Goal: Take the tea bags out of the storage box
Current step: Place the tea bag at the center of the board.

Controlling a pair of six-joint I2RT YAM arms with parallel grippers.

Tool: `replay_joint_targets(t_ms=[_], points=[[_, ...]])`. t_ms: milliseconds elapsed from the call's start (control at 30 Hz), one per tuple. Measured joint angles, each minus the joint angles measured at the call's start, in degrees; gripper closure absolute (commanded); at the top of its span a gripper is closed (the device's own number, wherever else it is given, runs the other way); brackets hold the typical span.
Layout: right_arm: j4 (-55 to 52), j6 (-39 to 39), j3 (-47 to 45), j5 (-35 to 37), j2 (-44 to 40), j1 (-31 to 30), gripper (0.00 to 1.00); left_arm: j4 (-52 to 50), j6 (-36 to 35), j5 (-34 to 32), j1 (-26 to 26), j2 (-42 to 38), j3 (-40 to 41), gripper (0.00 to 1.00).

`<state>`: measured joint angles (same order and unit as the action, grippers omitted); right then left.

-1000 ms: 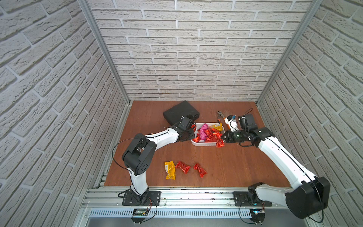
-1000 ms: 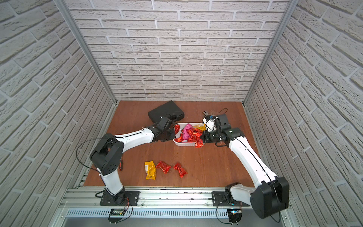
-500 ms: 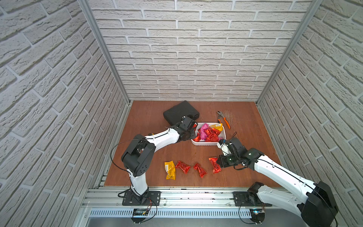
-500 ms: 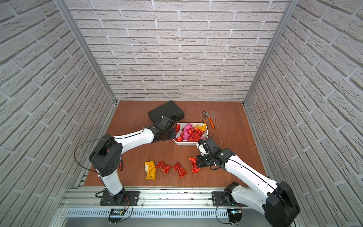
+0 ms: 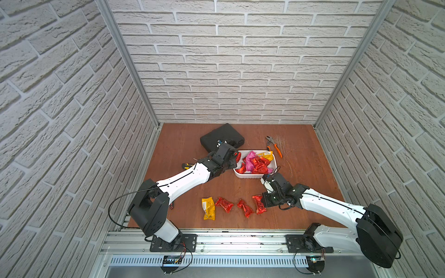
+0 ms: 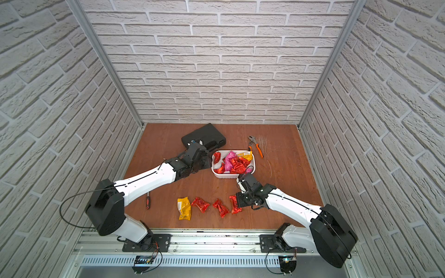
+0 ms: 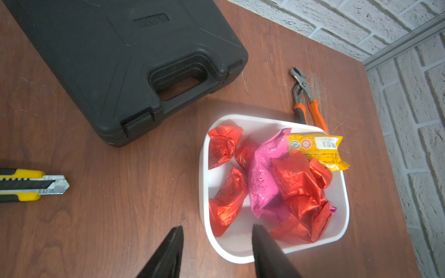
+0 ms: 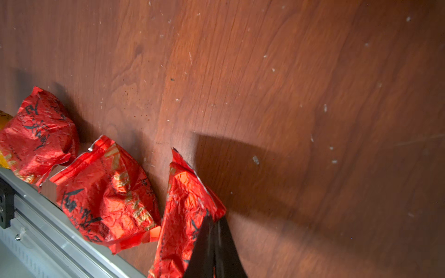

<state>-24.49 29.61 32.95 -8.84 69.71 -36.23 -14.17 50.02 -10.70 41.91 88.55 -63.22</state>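
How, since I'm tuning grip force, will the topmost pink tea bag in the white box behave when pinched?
The pink tea bag looks crinkled and puffy, so it probably crumples easily. Its shiny foil may slip. Touching red tea bags, it might drag them.

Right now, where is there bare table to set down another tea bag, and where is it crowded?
Bare wood: between the storage box and the front row of tea bags; between pliers and side wall. Crowded: beside the box, by the black case and left gripper, and the row's end, where the right gripper grips a red tea bag.
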Motion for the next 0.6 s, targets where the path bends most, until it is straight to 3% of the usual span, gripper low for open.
replay_joint_targets(t_ms=[233,433,600], points=[[-7.78,-2.91,3.69,3.06,-3.74,0.02,0.56,-0.44,-1.92,0.09,0.74,1.07,-1.25,0.44],[-14.01,-4.39,12.87,7.85,-9.18,0.57,0.54,-2.51,-4.48,0.61,1.90,6.60,-8.00,0.41],[-15.85,-4.55,18.49,13.92,-10.69,1.22,0.59,-8.07,-5.99,0.04,1.97,13.29,-16.24,0.38]])
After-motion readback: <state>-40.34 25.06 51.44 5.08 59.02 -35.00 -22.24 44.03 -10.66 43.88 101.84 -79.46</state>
